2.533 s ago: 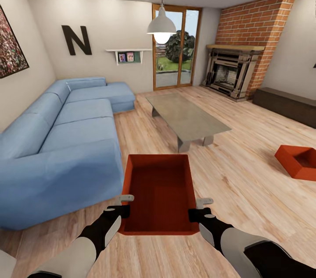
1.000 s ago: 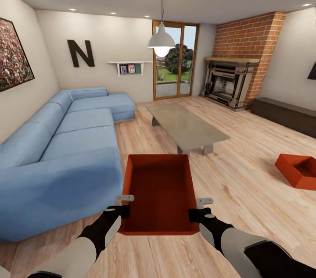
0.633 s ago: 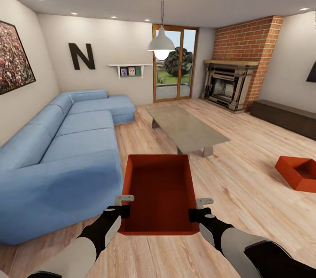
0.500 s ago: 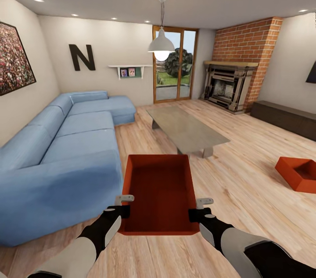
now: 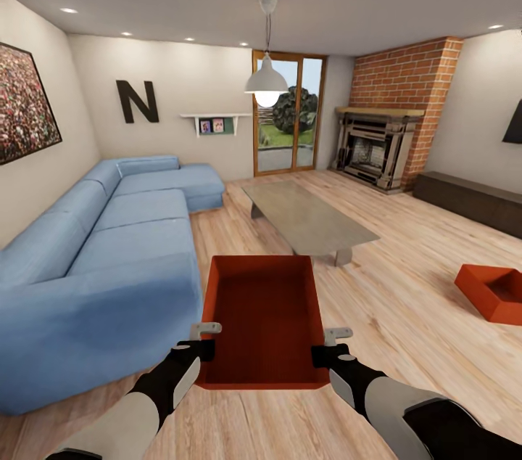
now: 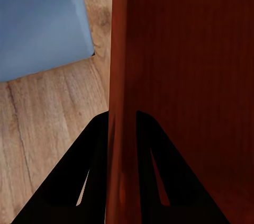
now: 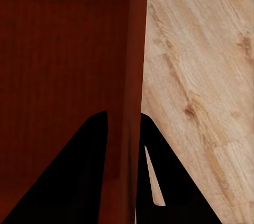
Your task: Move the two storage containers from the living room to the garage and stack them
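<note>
Container [image 5: 262, 318] held up over wood floor [image 5: 406, 286], left pincer [image 5: 205, 339] and right pincer [image 5: 330, 344] each clenched on its side walls; second container [image 5: 495, 292] far right on floor.

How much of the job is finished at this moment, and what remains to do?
Nothing is delivered yet. In hand: one storage container, clamped on its side walls by the left gripper and right gripper, above the living room's wood floor. The second container sits on that floor to the right. Left: carry both to the garage and stack them.
</note>
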You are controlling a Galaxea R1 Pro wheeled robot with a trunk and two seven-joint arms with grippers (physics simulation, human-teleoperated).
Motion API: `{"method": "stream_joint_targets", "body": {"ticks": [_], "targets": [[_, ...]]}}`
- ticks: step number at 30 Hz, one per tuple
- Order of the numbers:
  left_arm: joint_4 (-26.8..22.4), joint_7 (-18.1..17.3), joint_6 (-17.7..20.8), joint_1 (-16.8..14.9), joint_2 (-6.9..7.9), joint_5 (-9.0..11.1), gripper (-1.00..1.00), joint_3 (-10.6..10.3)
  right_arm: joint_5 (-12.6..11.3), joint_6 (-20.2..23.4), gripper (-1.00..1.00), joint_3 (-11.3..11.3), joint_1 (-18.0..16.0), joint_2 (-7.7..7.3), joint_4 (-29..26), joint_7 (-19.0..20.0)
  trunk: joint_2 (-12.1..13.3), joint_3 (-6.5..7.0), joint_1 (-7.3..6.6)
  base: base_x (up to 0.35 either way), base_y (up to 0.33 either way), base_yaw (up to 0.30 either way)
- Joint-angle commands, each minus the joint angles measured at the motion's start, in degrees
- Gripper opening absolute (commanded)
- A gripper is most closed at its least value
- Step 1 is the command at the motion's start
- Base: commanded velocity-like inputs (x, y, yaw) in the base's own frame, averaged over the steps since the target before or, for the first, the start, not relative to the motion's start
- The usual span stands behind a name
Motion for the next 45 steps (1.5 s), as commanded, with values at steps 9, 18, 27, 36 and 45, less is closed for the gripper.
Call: {"method": "stream_joint_targets", "body": {"ticks": [9, 18, 27, 36, 45], "targets": [[-0.9, 0.8, 0.4, -0.1, 0.09, 0.4, -1.00, 0.8, -0.7, -0.2, -1.00, -0.8, 0.0, 0.02, 0.2, -0.1, -0.1, 0.72, 0.01, 0.000, 0.000, 0.000], [-0.9, 0.8, 0.4, -0.1, 0.09, 0.4, -1.00, 0.8, -0.7, -0.2, -1.00, -0.8, 0.0, 0.02, 0.2, -0.1, -0.1, 1.52, 0.01, 0.000, 0.000, 0.000], [-0.9, 0.8, 0.4, -0.1, 0.09, 0.4, -1.00, 0.8, -0.7, -0.2, -1.00, -0.8, 0.0, 0.05, 0.2, -0.1, -0.1, 2.32, 0.01, 0.000, 0.000, 0.000], [-0.9, 0.8, 0.3, -0.1, 0.09, 0.4, -1.00, 0.8, -0.7, -0.2, -1.00, -0.8, 0.0, 0.05, 0.2, -0.1, -0.1, 3.13, 0.01, 0.000, 0.000, 0.000], [-0.9, 0.8, 0.2, -0.1, 0.09, 0.4, -1.00, 0.8, -0.7, -0.2, -1.00, -0.8, 0.0, 0.02, 0.2, -0.1, -0.1, 3.93, 0.01, 0.000, 0.000, 0.000]]}}
